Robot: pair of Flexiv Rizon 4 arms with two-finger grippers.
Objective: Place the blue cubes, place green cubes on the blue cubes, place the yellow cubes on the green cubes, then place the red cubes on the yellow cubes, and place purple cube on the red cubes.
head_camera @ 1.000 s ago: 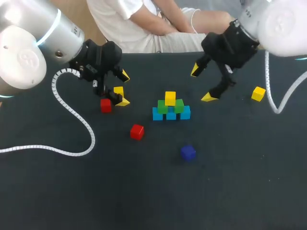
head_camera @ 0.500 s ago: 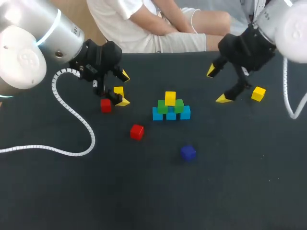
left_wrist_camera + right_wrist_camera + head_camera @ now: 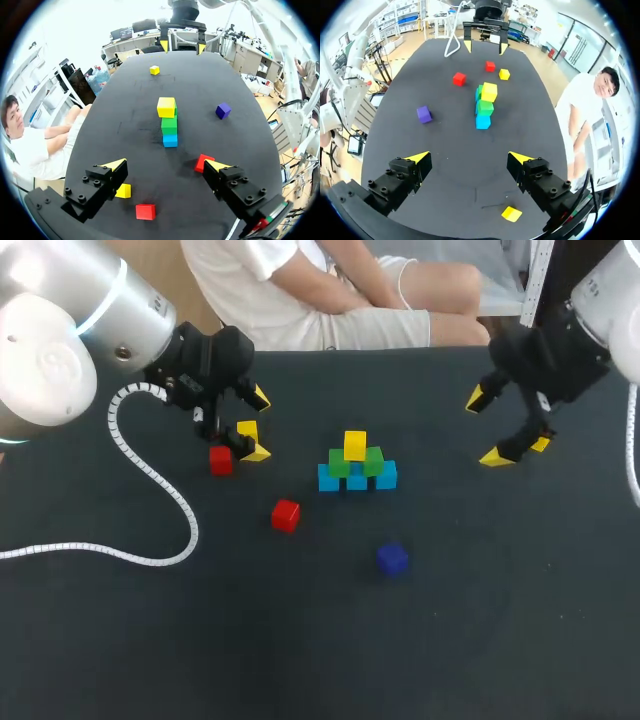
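In the middle of the table stands a pyramid: three blue cubes [image 3: 357, 480] in a row, two green cubes [image 3: 340, 462] on them, and one yellow cube [image 3: 355, 445] on top. My left gripper [image 3: 258, 425] hangs open over a loose yellow cube [image 3: 247, 430], with a red cube [image 3: 221, 460] beside it. A second red cube [image 3: 285, 515] and the purple cube [image 3: 392, 559] lie nearer the front. My right gripper [image 3: 486, 428] is open at the far right, next to another yellow cube [image 3: 541, 444]. In the right wrist view that cube [image 3: 511, 214] lies below one finger, outside the gripper [image 3: 468, 158].
The white cable [image 3: 150, 480] of my left arm loops across the table's left side. In the left wrist view the gripper [image 3: 165, 165] has the yellow cube [image 3: 123, 190] and a red cube [image 3: 145, 211] under it and the other red cube [image 3: 202, 162] by one finger.
My right gripper has swung to the right, away from the pyramid, and now partly hides the far-right yellow cube. The left arm and all cubes have stayed put.
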